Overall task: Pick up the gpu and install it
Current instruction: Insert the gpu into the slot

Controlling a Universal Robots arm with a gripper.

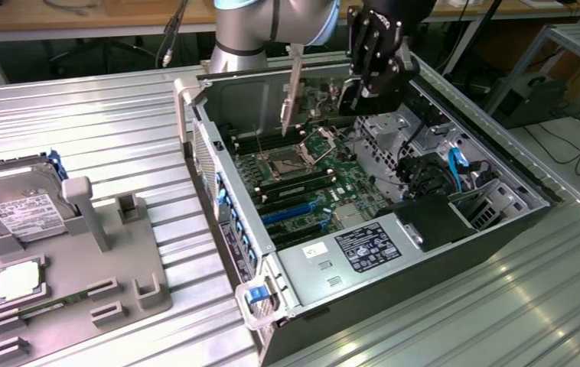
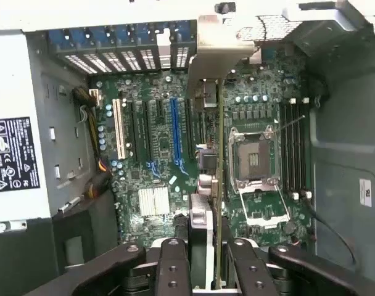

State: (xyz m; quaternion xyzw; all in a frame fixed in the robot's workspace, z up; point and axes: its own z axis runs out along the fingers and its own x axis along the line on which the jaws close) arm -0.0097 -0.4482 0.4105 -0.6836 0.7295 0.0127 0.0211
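My gripper (image 1: pixel 363 90) hangs over the open computer case (image 1: pixel 231 229) and is shut on the gpu (image 1: pixel 292 92). The gpu is a thin card held on edge, its silver end bracket pointing toward the exterior view's left. In the wrist view the gpu (image 2: pixel 219 154) runs edge-on from between the black fingers (image 2: pixel 173 265) to its silver bracket (image 2: pixel 217 49) near the case's rear slot covers. It hovers above the motherboard (image 2: pixel 153 166), between the blue expansion slot (image 2: pixel 176 132) and the open CPU socket (image 2: pixel 254 161). It touches no slot.
A grey fixture (image 1: pixel 76 260) at the exterior view's left holds a silver hard drive (image 1: pixel 14 206) and a square CPU chip (image 1: pixel 20 279). Inside the case are a power supply (image 1: pixel 366 245), memory slots (image 2: pixel 292 142) and cables (image 1: pixel 458 172). The ribbed metal table (image 1: pixel 86 122) surrounds everything.
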